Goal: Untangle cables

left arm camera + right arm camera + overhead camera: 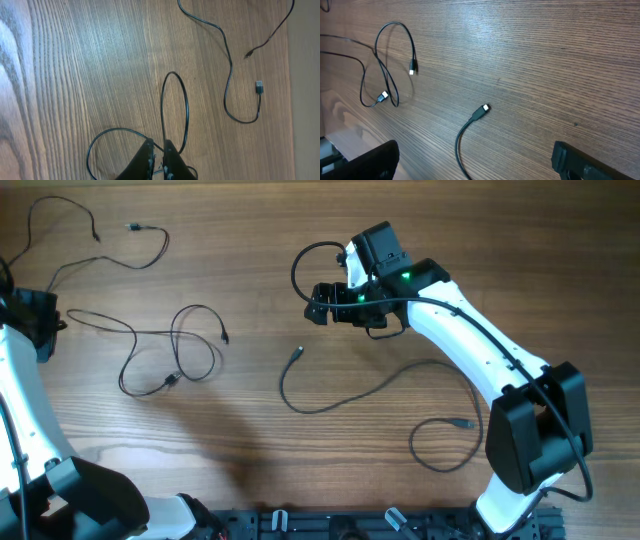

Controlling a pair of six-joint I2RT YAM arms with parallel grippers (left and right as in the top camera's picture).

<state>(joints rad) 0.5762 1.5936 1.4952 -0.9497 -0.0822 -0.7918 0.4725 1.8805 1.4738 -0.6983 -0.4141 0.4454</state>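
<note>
Three thin black cables lie apart on the wooden table. One cable (95,222) curves across the far left corner. A looped cable (175,345) runs from near my left gripper (48,320) toward the middle. The third cable (370,390) lies near the right arm, its plug (485,107) showing in the right wrist view. In the left wrist view my left gripper (159,149) is shut on nothing above the looped cable (174,75). My right gripper (320,305) hovers open above the table, its fingers (375,160) wide apart over the third cable's end.
The left arm's white links (25,410) fill the left edge and the right arm (480,350) crosses the right half. A black rail (330,525) runs along the front edge. Loose plugs (259,87) lie beyond the left gripper near the table's edge.
</note>
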